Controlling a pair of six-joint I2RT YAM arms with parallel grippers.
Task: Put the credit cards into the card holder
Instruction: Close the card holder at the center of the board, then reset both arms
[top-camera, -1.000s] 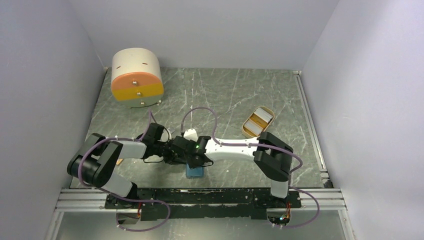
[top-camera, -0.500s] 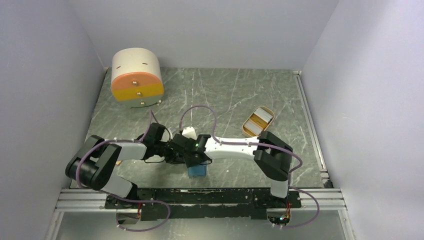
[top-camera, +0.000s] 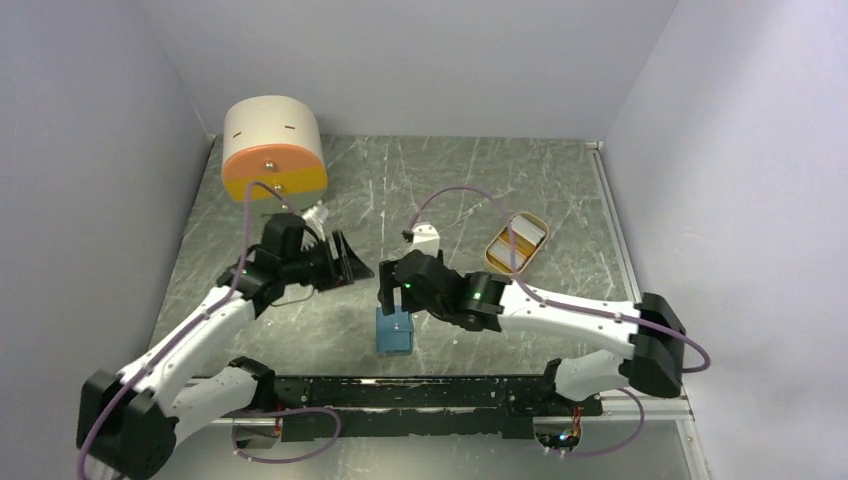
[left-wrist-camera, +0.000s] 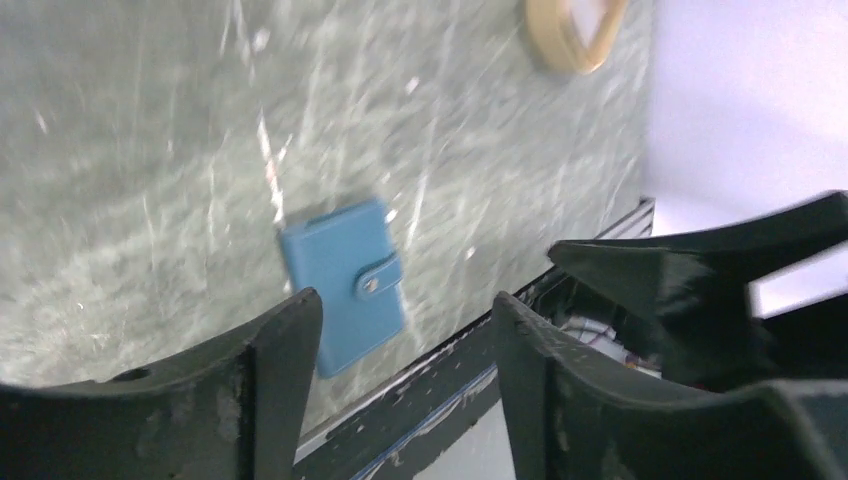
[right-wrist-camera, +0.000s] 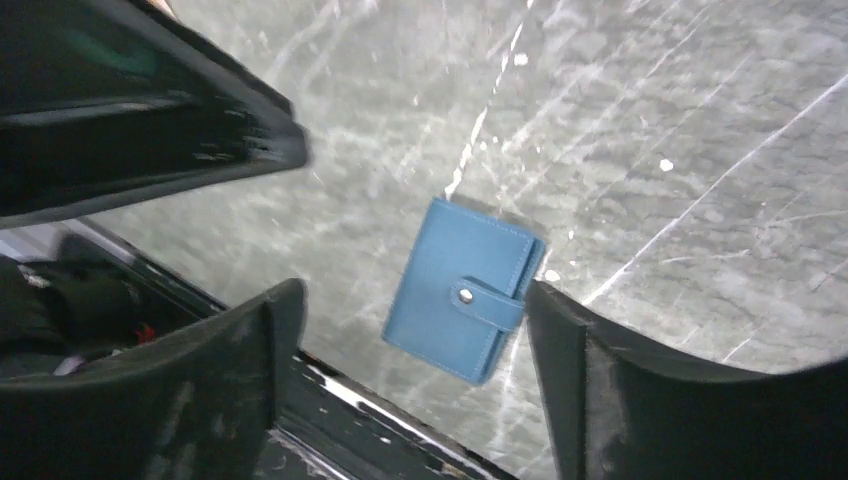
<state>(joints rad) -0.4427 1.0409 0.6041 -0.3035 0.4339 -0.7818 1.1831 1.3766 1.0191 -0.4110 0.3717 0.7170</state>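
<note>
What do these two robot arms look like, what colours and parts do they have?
The left arm and right arm match: smooth white links joined by chunky black joints, with a thin purple cable looping along each. The left gripper and right gripper are black, each with two broad, curved fingers. A small green light glows by the right wrist.

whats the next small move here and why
Probably keep drawing both grippers up and away from the wallet, as it has just been fastened. The wallet lies shut and snapped, both grippers are open and empty, and cards seem to sit in the tray.
</note>
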